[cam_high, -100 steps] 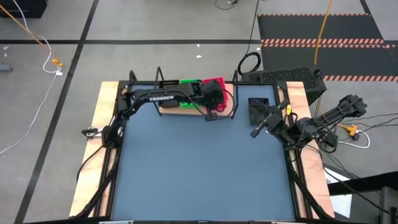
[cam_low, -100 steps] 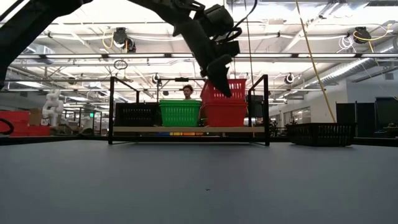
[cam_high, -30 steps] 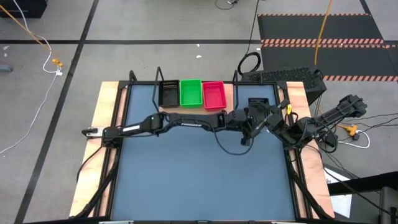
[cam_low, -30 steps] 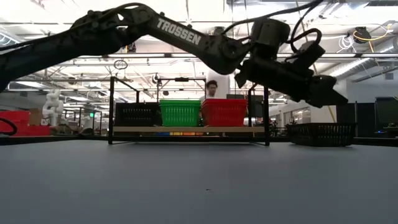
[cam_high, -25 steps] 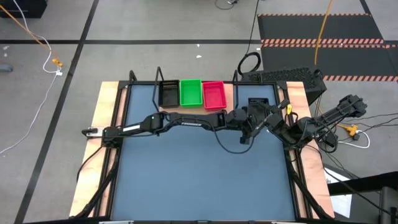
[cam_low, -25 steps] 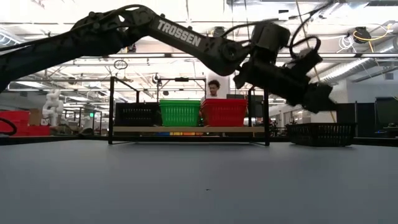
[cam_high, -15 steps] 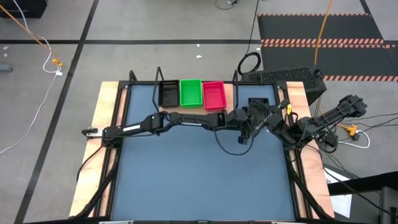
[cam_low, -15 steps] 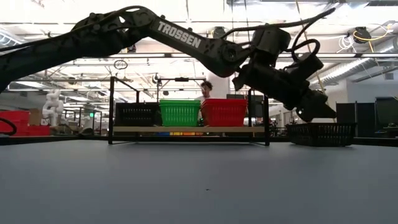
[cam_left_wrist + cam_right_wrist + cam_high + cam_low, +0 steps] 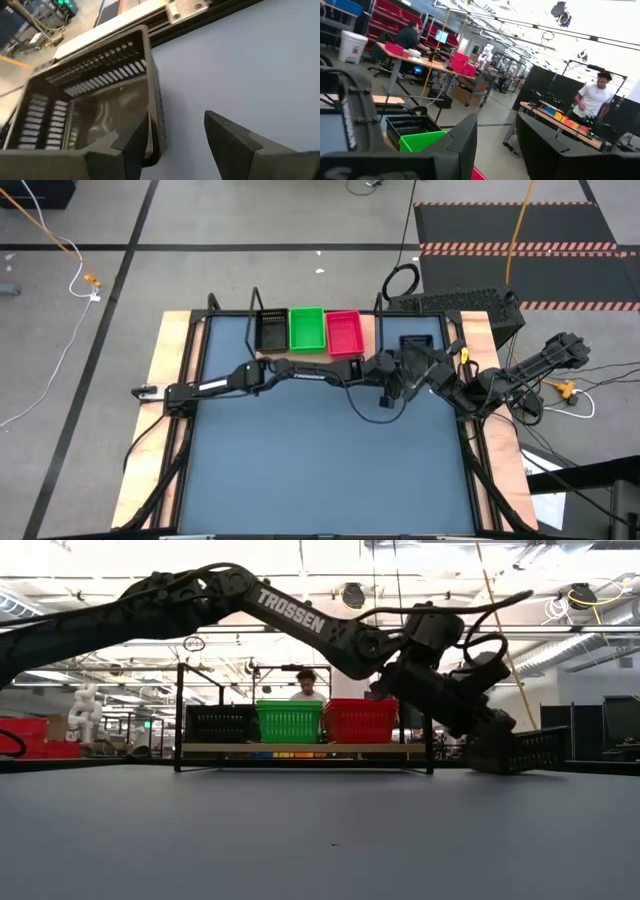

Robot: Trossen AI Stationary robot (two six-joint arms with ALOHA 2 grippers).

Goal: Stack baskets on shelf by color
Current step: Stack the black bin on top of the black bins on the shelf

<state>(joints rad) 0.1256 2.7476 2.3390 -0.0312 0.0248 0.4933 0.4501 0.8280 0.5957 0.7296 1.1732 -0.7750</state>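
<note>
Now the left gripper (image 9: 172,145) has dropped from above the loose black basket (image 9: 90,110) to its rim, fingers apart astride one wall, so a grasp looks imminent. That perforated dark tray sits on the table, well right of the shelf (image 9: 306,352), where black, green and red baskets already stand. The right gripper (image 9: 495,145) waits open at the table's right edge

Even, bright light falls from overhead in the high view; the table (image 9: 320,460) shows only faint, soft shadows under the arms. In the low view, ceiling lamps (image 9: 300,555) blow out to white, and the left arm (image 9: 230,595) reads as a dark shape against them. The left wrist view is soft, with pale glare on the basket (image 9: 95,105) floor. The right wrist view's upper background is overexposed.
</note>
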